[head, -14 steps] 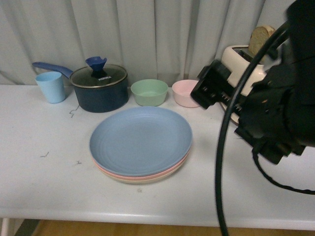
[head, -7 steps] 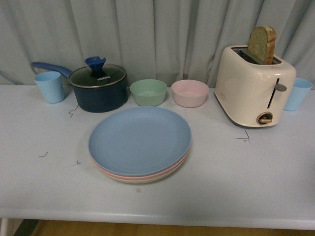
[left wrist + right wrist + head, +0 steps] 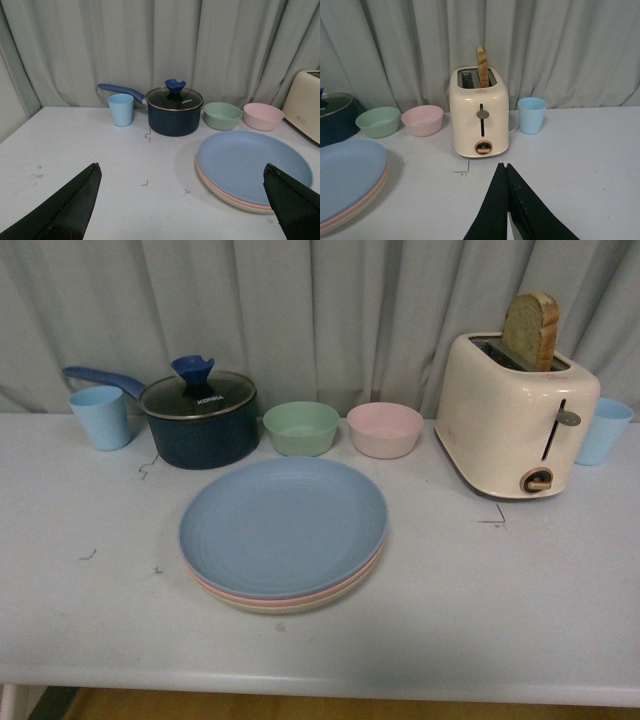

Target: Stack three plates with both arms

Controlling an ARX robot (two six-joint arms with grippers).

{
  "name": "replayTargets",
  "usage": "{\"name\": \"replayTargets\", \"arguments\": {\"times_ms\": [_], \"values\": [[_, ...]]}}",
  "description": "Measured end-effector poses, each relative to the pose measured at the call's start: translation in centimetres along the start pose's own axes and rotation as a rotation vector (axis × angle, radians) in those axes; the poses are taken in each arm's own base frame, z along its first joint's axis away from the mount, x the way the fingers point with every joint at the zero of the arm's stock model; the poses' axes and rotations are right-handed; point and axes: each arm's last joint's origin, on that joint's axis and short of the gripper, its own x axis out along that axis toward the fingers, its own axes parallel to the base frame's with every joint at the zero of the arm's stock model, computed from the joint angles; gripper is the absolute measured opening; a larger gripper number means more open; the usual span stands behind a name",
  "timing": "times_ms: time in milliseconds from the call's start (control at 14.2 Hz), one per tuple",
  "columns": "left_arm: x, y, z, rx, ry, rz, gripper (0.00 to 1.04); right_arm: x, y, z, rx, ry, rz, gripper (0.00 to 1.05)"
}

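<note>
The three plates lie stacked in the middle of the white table: the light blue plate (image 3: pixel 283 523) on top, the pink plate (image 3: pixel 300 593) under it, the beige plate (image 3: pixel 280 606) at the bottom. The stack also shows in the left wrist view (image 3: pixel 252 165) and at the edge of the right wrist view (image 3: pixel 347 175). No arm shows in the front view. My left gripper (image 3: pixel 182 172) is open and empty, its fingertips (image 3: pixel 92 172) spread wide above the table beside the stack. My right gripper (image 3: pixel 503 167) is shut and empty, above the table in front of the toaster.
Behind the stack stand a dark blue lidded pot (image 3: pixel 198 418), a green bowl (image 3: pixel 301 427) and a pink bowl (image 3: pixel 384 429). A light blue cup (image 3: pixel 99 417) stands far left. A cream toaster (image 3: pixel 515 415) with bread and another blue cup (image 3: pixel 604 430) stand at the right.
One second ago my right arm filled the right of the front view, in front of the toaster. It has drawn back out of that view. The plates have not moved.
</note>
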Motion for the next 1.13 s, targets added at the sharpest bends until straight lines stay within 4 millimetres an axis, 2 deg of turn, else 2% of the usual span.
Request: {"name": "replayTargets", "arguments": {"times_ms": [141,707,848,1131], "values": [[0.0,0.0,0.0,0.0,0.0,0.0,0.98,-1.0,0.0,-0.1,0.0,0.003,0.0,0.02],[0.0,0.0,0.0,0.0,0.0,0.0,0.98,-2.0,0.0,0.1,0.0,-0.002,0.0,0.02],[0.0,0.0,0.0,0.0,0.0,0.0,0.98,-3.7,0.0,0.6,0.0,-0.021,0.0,0.02],[0.0,0.0,0.0,0.0,0.0,0.0,0.98,-4.4,0.0,0.7,0.0,-0.024,0.0,0.02]]}}
